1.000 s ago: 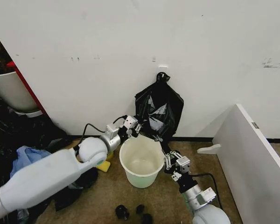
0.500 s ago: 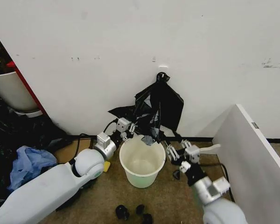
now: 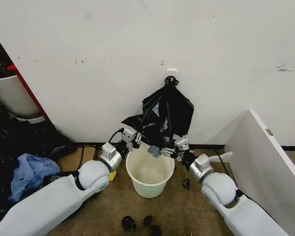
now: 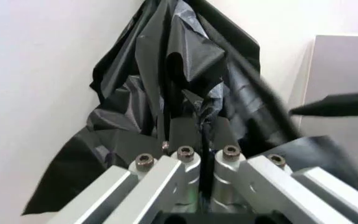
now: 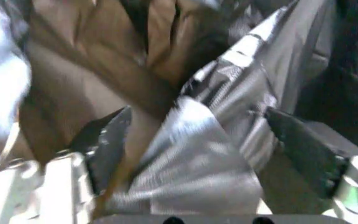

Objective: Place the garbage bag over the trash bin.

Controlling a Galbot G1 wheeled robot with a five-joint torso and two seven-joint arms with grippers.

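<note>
- You are handling a garbage bag [image 3: 164,115] of thin glossy black film, creased and limp; judge it very light, with no stiffness and a slick skin, so it will droop, cling and slide out of a shallow pinch; it looks easy to tear if both arms pull hard against each other.
- It hangs against the wall at 12 o'clock of the trash bin [image 3: 150,169] (a round white bucket standing on the floor), its lower folds draping down to the bin's far rim; its knotted top sits high on the wall.
- Take hold at the loose hem rather than on the taut body; a gathered double fold would likely hold better than a single layer.
- Your left gripper [image 3: 132,137] sits at about 10 o'clock of the bin's rim, forearm reaching in from low left; in the left wrist view its jaws are pressed together with a strip of film caught between them.
- Your right gripper [image 5: 195,135] is at about 2 o'clock of the rim, forearm rising from low right; its fingers [image 5: 107,135] stand spread with a grey, shiny fold of the bag lying between them, not clamped.
</note>
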